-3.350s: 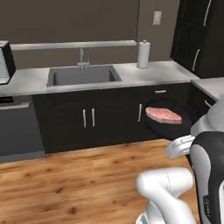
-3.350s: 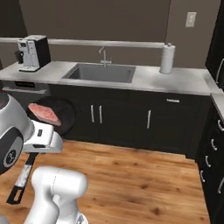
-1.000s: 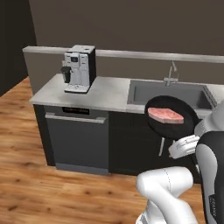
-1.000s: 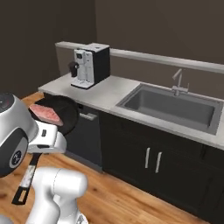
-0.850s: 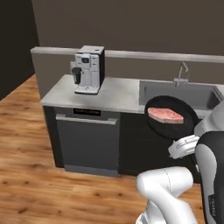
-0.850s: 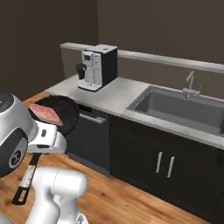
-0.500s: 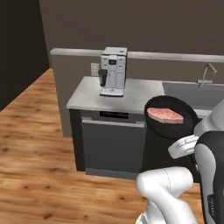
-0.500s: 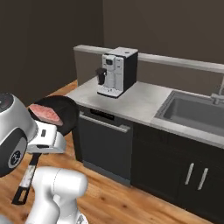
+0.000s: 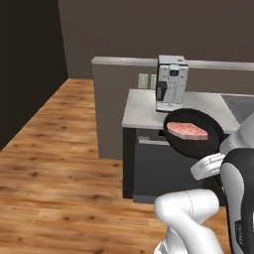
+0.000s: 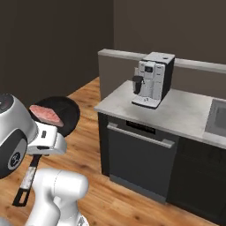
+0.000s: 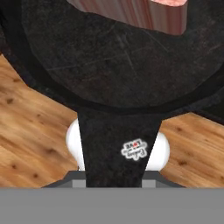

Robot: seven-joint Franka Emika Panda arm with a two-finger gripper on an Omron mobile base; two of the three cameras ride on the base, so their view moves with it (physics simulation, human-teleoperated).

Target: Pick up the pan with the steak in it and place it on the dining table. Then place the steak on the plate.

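The wood floor point(image 9: 54, 163) is the biggest thing here, and it runs out past the edges of both base views. On it stands a dark counter point(image 10: 176, 114) with a pale grey top. Its right end is cut off in both base views, so only a sliver of the sink point(image 10: 217, 117) shows. A dishwasher front point(image 10: 137, 154) sits under the counter top. In the left base view the pan and the arm cover part of that front. A silver and black coffee machine point(image 9: 171, 83) stands on the counter, well behind the pan.

The pan point(image 9: 194, 133) is up in the air in front of the counter, held level, touching nothing else. The steak point(image 9: 187, 130) lies flat inside it. In the hand view the pan point(image 11: 127, 65) is very close and its rim runs off the sides, and the steak point(image 11: 144, 15) is cut off at the top. The pan's handle point(image 11: 120, 148) runs down between the fingers.

The gripper point(image 10: 46, 139) is closed on the handle, narrow and tight. Its finger tips show on either side of the handle in the hand view, and the white hand covers them in the base views. The black end of the handle point(image 10: 27, 183) pokes out below the hand.
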